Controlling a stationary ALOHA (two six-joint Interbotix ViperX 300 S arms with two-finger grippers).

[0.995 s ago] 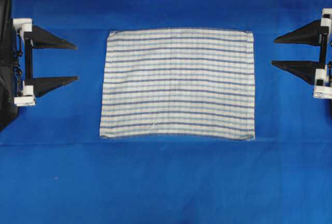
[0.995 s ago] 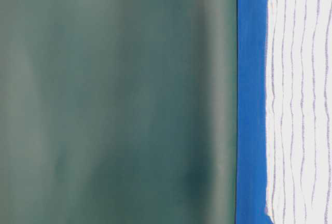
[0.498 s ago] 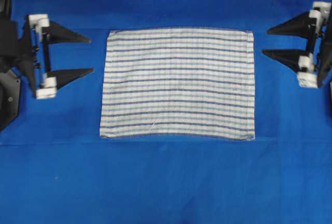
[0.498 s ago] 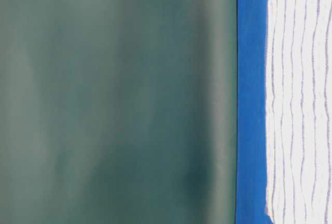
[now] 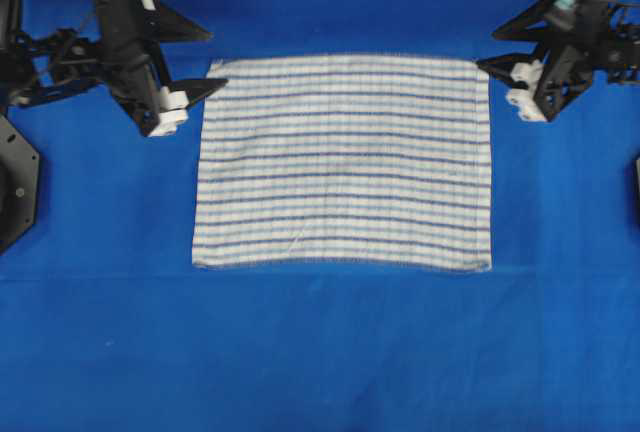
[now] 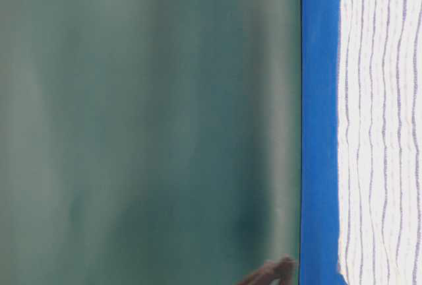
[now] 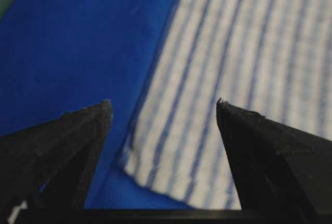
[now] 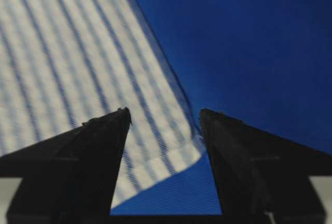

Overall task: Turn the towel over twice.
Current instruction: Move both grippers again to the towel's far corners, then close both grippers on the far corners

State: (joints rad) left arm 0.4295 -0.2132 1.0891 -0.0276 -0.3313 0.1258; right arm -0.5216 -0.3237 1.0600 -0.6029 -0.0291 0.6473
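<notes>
Both hands, left hand (image 5: 210,57) and right hand (image 5: 486,46), now swing spread to the towel's (image 5: 343,162) ten and two o'clock corners, approaching the first flip; next, pinching both corners.

No legible text anywhere.

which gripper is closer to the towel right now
Left, narrowly. The left gripper has one fingertip over the towel at its far left corner; the right gripper sits open with one fingertip just over the far right corner.
</notes>
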